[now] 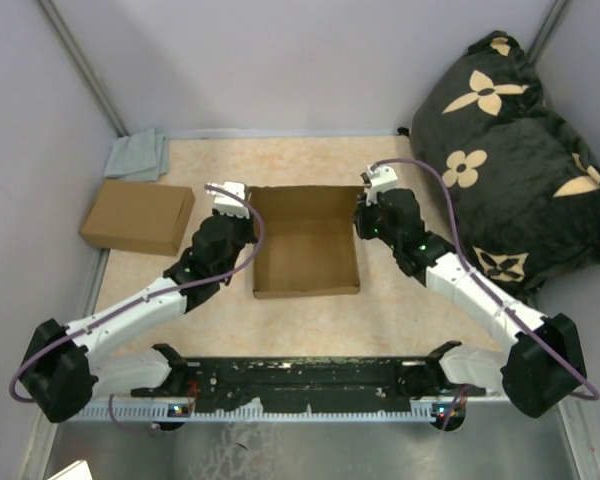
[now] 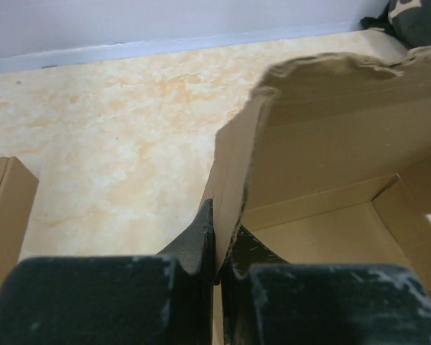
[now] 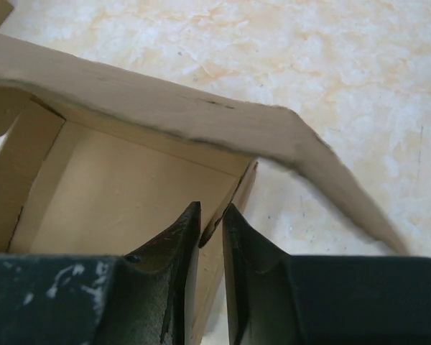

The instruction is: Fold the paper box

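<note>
Two arms on it at once, and the box [image 1: 306, 250] sits squarely between them, tray open to the ceiling.

The left gripper [image 2: 217, 241] has its fingers pressed together on the left wall [image 2: 233, 180], pinching the cardboard edge-on. The right gripper [image 3: 211, 223] is clamped the same way on the right wall [image 3: 233, 198], close to the far corner, with only the thickness of the board between its fingers.

Just beyond both sets of fingertips the lid flap [image 3: 165, 108] stands up and stretches across. From the right wrist it looks bowed, not straight.

Here is the worry. Both holds are thin pinches on a single wall, so if one arm leads the other, the tray twists and that corner could crease or tear. The flap edge in front of the left fingers is ragged, which suggests soft board that may buckle rather than hinge on its score. Nothing pins the base, so an uneven push could skid the whole thing over the table [image 1: 410, 300]. A slip off either wall lets that wall splay outward.

The spare box [image 1: 138, 216] lies well outboard of the left gripper, out of play.
</note>
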